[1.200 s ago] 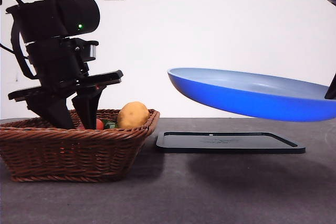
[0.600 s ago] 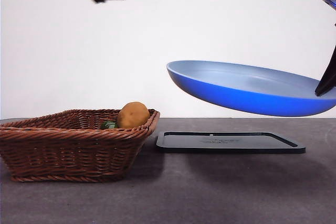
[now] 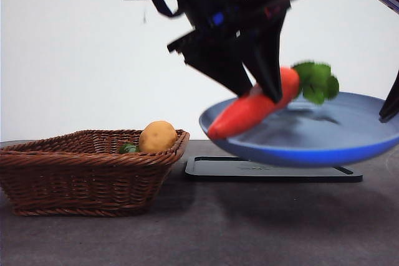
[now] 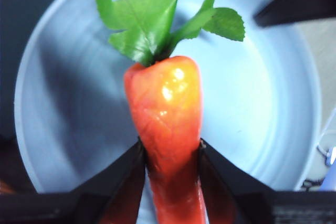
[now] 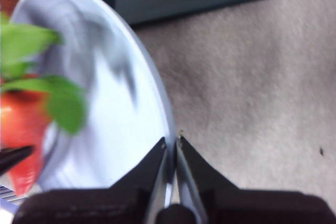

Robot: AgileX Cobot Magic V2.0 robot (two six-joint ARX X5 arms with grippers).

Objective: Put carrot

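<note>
A wicker basket [image 3: 87, 169] sits at the left of the table, holding a tan potato [image 3: 157, 136] and a small green item [image 3: 128, 148]. A flat black tray [image 3: 271, 169] lies on the table beside the basket, at its 3 o'clock. Above the tray, a blue plate [image 3: 324, 147] is held off the table, tilted. The right gripper [image 5: 171, 148] is clamped on the plate's rim. The left gripper [image 4: 170, 153] reaches down from 12 o'clock in the front view, its jaws pressed against both sides of the carrot [image 4: 165, 111]. The carrot hangs over the plate's bowl, leaves pointing toward 2 o'clock in the front view.
</note>
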